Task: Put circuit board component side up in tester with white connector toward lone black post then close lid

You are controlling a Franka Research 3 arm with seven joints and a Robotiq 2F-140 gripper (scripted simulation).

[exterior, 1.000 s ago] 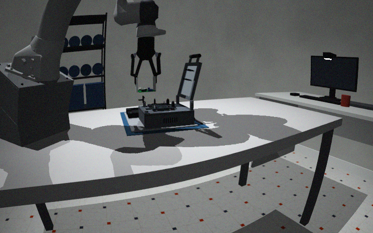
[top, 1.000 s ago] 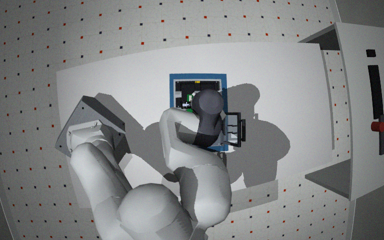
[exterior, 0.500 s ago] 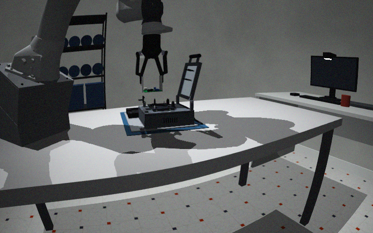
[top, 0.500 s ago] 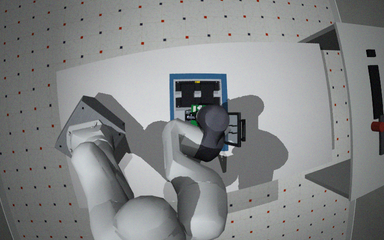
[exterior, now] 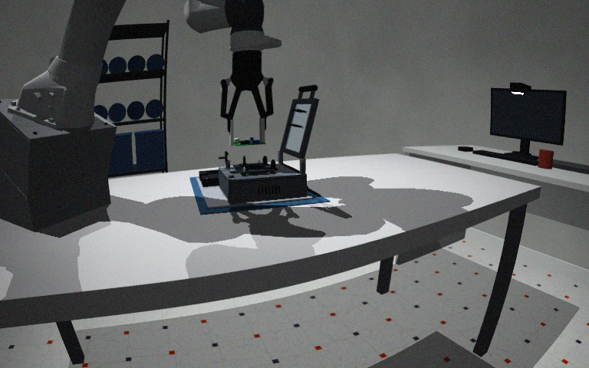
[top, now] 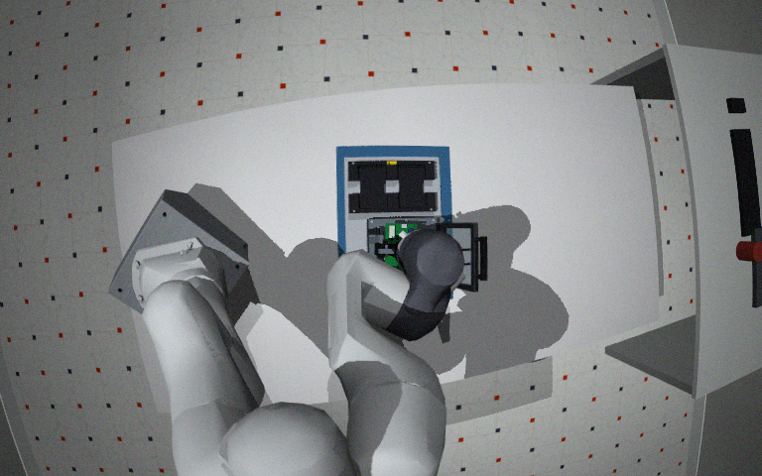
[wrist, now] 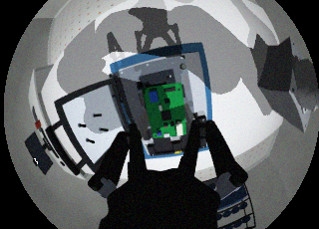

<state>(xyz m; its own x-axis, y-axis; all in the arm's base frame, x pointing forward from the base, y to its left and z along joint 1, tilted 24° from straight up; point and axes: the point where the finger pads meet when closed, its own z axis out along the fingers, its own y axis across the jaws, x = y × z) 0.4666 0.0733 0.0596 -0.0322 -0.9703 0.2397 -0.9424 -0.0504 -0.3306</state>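
My gripper (exterior: 246,138) is shut on the green circuit board (exterior: 248,142) and holds it level in the air above the dark tester (exterior: 261,182). In the wrist view the circuit board (wrist: 163,112) sits between my fingers, component side up, over the tester's open nest. In the top view the circuit board (top: 396,235) is partly hidden under my wrist. The tester's lid (exterior: 297,127) stands open, tilted up on the tester's right side. The black tray (top: 392,185) lies empty beyond the tester on the blue mat (top: 393,154).
The robot's grey base block (exterior: 44,171) stands at the table's left end. A shelf with blue balls (exterior: 136,97) is behind it. A side desk holds a monitor (exterior: 528,116) and a red cup (exterior: 545,158).
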